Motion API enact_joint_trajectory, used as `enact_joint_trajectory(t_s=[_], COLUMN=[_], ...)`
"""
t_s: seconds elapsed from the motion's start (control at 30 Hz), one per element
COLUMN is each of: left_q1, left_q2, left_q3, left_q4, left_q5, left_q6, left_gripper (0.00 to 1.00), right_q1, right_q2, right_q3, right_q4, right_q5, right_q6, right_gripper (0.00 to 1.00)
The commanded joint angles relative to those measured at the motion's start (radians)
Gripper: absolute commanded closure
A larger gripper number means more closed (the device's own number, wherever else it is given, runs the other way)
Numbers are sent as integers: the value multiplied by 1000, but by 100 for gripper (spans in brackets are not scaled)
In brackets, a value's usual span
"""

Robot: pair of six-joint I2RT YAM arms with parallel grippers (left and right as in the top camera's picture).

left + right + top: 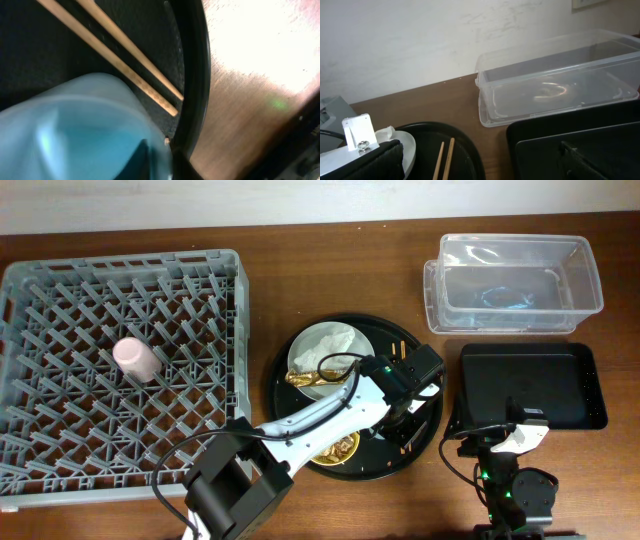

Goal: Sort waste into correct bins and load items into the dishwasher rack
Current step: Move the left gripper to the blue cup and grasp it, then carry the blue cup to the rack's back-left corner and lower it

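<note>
Contact cannot be judged at the left gripper (405,398). It hangs low over the right part of the round black tray (272,383), and its wrist camera is filled by the light-blue cup (75,130), blurred and right up against the lens. Whether the jaws are clenched on that cup or only around it, I cannot tell. Just beside the cup lie the chopsticks (125,62), parallel on the tray floor, their tips near the raised rim, with wooden table (240,115) beyond. Further to this gripper's left, on the same tray, sits the round plate (300,352) carrying the white napkin (332,345) and the gold-brown wrapper (308,379). Back toward the arm's base, partly under the arm, is the yellow bowl (345,450). Well apart on that side stands the dishwasher rack (60,430), with the pink cup (135,360) lying among its pegs. To the gripper's right is the black rectangular tray (560,380), with the clear tub (510,275) behind it. The right gripper (520,420) hovers at that tray's near edge, jaws spread wide and empty.
</note>
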Motion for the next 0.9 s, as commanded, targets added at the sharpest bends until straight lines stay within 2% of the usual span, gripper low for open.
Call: enact_joint_trajectory(t_s=[0.0,0.27,0.57,0.7,0.87], left_q1=[-5,-4,46,150,426], left_q2=[6,6,5,5,5], left_q3=[-3,93,423,554,686], left_q4=[11,-29,-280,-378,-437], left_q5=[-6,-3,-7,-17,24], left_q6=[-5,-39,-39,-39,-58], left_gripper=[100,100,100,100,100], right_q1=[9,9,9,9,9], right_q2=[-6,-6,-6,-6,-6], right_q3=[-5,-5,-5,-5,-5], right_q4=[-5,-5,-5,-5,-5], right_q5=[5,5,5,5,5], right_q6=[-10,-10,-10,-10,-10], right_gripper=[1,1,1,1,1])
